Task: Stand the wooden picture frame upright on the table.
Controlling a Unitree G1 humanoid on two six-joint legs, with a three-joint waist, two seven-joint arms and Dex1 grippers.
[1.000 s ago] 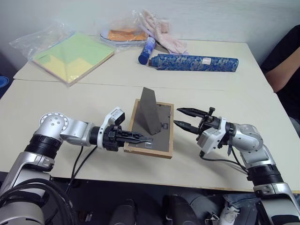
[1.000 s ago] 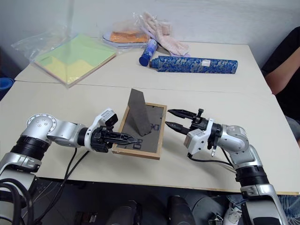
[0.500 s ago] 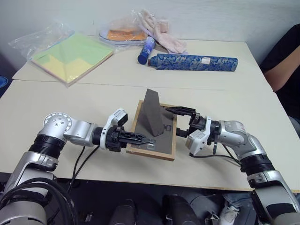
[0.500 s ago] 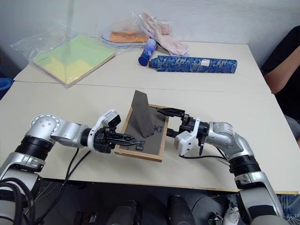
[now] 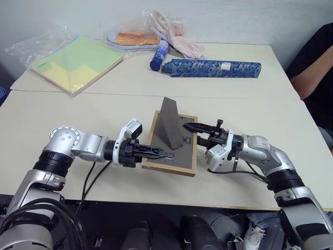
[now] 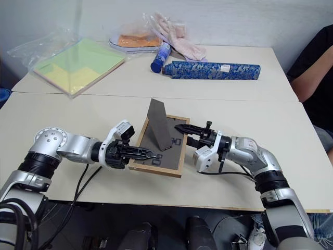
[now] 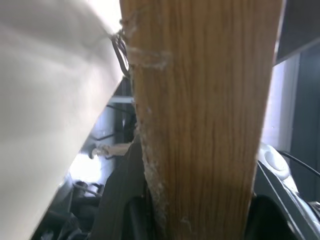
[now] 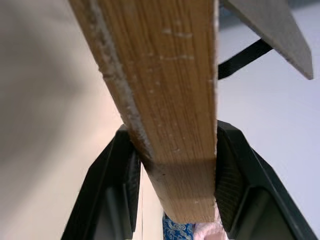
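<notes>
Two grippers clamp the wooden picture frame (image 5: 171, 155) from opposite sides at the near middle of the table (image 5: 62, 112). Frame lies back side up, tan border around dark grey panel, grey easel stand (image 5: 170, 123) swung up and standing as a wedge off the panel. Left gripper (image 5: 162, 154) comes in from the left, fingers closed on the frame's left border, tips reaching over onto the grey back; its wrist view has the wood edge running between the black fingers (image 7: 131, 210). Right gripper (image 5: 191, 133) comes in from the right, one finger above and one below the frame's right border, pinching it; right wrist view has both black pads (image 8: 126, 180) tight against the wood edge. Frame's right side looks lifted slightly off the table, can't tell for sure. Seam line across the table just behind the frame. Further back: blue patterned folded umbrella (image 5: 210, 67) lying on its side, blue bottle (image 5: 157, 54) beside it, green-yellow paper pack in plastic (image 5: 77, 62) at far left, bagged plate with orange stuff (image 5: 131, 37), pink gloves (image 5: 176, 37). Person's arm in black sleeve (image 5: 312, 73) at the right edge
</notes>
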